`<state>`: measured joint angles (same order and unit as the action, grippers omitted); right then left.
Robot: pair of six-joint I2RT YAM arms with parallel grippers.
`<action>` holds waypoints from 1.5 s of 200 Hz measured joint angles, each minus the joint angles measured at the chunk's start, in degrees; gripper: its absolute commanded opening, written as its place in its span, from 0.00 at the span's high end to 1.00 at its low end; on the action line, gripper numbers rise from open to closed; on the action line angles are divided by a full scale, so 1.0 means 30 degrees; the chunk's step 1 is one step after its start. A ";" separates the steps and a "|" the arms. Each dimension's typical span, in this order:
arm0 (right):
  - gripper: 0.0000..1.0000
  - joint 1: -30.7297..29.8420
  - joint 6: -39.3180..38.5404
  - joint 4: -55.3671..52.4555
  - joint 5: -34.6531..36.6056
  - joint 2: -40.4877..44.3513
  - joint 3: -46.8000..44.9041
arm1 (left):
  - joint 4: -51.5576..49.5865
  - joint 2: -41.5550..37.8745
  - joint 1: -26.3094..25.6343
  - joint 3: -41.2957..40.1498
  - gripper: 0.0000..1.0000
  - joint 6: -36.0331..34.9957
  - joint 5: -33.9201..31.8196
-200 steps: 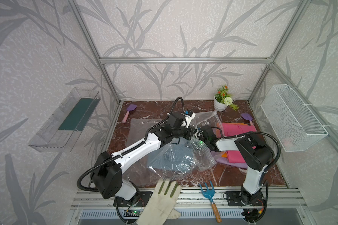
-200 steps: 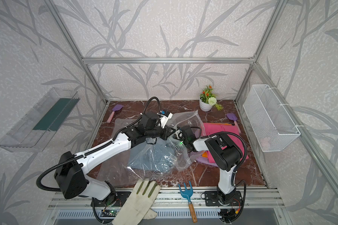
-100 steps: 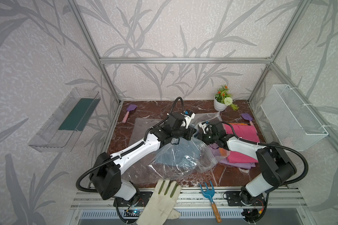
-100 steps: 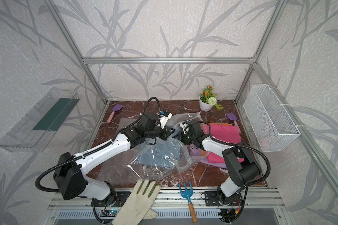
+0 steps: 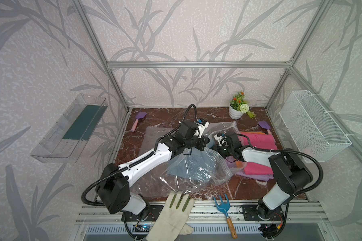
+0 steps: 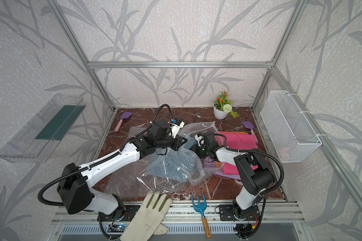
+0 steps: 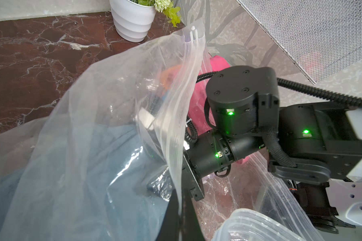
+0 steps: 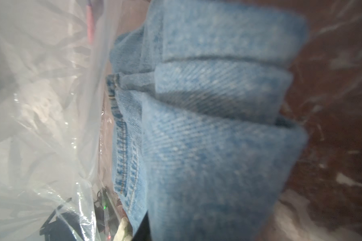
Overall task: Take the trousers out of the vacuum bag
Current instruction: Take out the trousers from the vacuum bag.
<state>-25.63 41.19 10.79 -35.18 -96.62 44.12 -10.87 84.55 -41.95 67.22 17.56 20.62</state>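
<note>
Currently left gripper is pressed together on the zip strip of the vacuum bag, holding that edge up off the table. Right gripper sits inside the bag mouth, close to the denim trousers; its fingers are partly open. 1 pair is inside. 3 lie outside by the right arm: pink trousers, orange trousers, lilac trousers.

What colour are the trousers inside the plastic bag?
Light blue denim. The trousers in the bag show best in the right wrist view.
</note>
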 measured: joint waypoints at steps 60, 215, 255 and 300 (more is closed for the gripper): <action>0.51 -0.0444 0.1231 0.2973 -0.0168 -0.1909 -0.0510 | -0.0160 0.0007 0.0000 0.0000 1.00 -0.0007 0.0000; 0.94 -0.0794 0.1472 0.3191 0.0357 0.0546 -0.0852 | -0.0335 0.0080 0.0000 0.0000 1.00 0.0000 -0.0590; 0.94 0.0532 -0.0335 -0.0692 0.0860 0.3679 -0.0364 | -0.0219 0.0430 0.0051 0.0000 1.00 0.0131 -0.1005; 0.94 0.1202 -0.1865 -0.4240 0.1902 0.6178 -0.0131 | -0.0138 0.0619 0.0080 0.0000 1.00 0.0211 -0.1362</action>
<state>-22.02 35.59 -1.93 -29.47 -78.08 43.72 -11.29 86.41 -41.71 67.22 18.20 16.53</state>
